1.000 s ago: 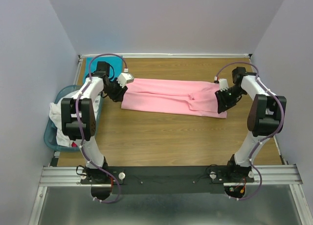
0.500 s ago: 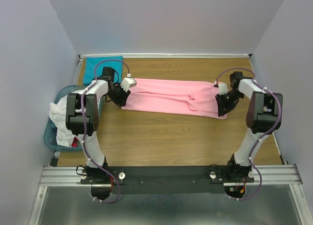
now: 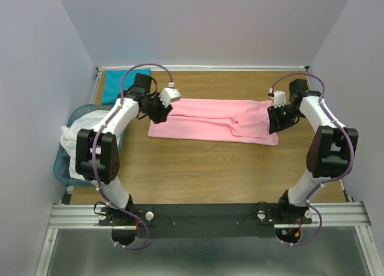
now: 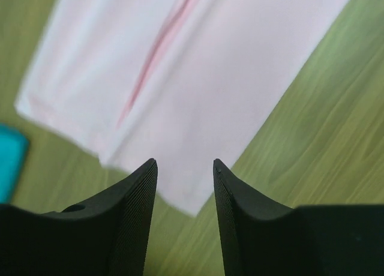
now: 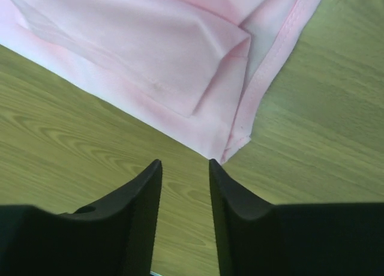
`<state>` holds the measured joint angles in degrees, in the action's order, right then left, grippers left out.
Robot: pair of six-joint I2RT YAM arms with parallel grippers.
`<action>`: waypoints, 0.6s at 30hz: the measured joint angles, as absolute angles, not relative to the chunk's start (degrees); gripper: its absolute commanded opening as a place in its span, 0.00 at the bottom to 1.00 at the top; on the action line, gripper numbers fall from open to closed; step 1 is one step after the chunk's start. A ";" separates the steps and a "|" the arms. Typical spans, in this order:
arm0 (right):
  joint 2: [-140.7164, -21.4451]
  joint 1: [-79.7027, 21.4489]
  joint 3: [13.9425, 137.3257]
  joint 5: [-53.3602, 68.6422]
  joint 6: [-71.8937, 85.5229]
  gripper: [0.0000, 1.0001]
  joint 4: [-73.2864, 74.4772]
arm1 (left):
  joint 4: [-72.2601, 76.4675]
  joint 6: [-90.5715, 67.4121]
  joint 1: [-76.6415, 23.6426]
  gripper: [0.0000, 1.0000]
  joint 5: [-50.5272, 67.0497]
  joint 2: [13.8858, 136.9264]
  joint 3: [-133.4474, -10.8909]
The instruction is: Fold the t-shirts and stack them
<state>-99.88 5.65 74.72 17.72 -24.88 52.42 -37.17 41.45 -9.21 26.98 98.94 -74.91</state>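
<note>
One wooden table (image 3: 198, 162) fills the top view, with two arms reaching over it. One light pink t-shirt (image 3: 210, 117) lies at the table's middle, folded into a long flat strip running left to right, with a crease line along it. One light-blue basket (image 3: 62, 165) sits off the table's left edge and holds white t-shirts (image 3: 75, 141) in a heap; their number cannot be told. One teal t-shirt (image 3: 114, 87) lies flat in the far left corner, apart from the pink one.

Of the two grippers, the left gripper (image 4: 185, 165) hangs over the pink strip's left end, its fingers parted and nothing between them. The right gripper (image 5: 185, 163) hovers just off a corner at the strip's right end, over bare wood, its fingers likewise apart and empty.

Against the frame half a second back, the left gripper has moved rightward over the strip's left end and risen a little, and the right gripper has barely moved. The pink t-shirt lies as it did.
</note>
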 measured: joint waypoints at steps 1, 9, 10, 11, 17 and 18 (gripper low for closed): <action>-99.48 5.65 75.37 18.22 -24.10 0.48 52.42 | -36.49 40.47 -11.81 0.51 28.05 98.00 -76.40; -103.68 5.69 77.06 23.07 -18.26 0.48 51.92 | -21.04 20.45 -27.51 0.54 39.79 99.46 -77.97; -104.18 5.69 77.08 23.29 -17.91 0.48 51.88 | -17.80 16.38 -28.29 0.54 40.80 100.36 -77.58; -105.30 5.69 77.10 23.44 -17.21 0.48 51.72 | -14.74 13.19 -29.52 0.54 41.60 102.06 -77.30; -107.96 5.69 77.10 23.75 -15.55 0.48 50.54 | -1.30 -2.70 -33.56 0.54 44.80 112.03 -77.19; -108.20 5.69 77.10 23.75 -15.33 0.48 50.33 | 0.21 -4.89 -33.89 0.54 45.28 113.38 -77.19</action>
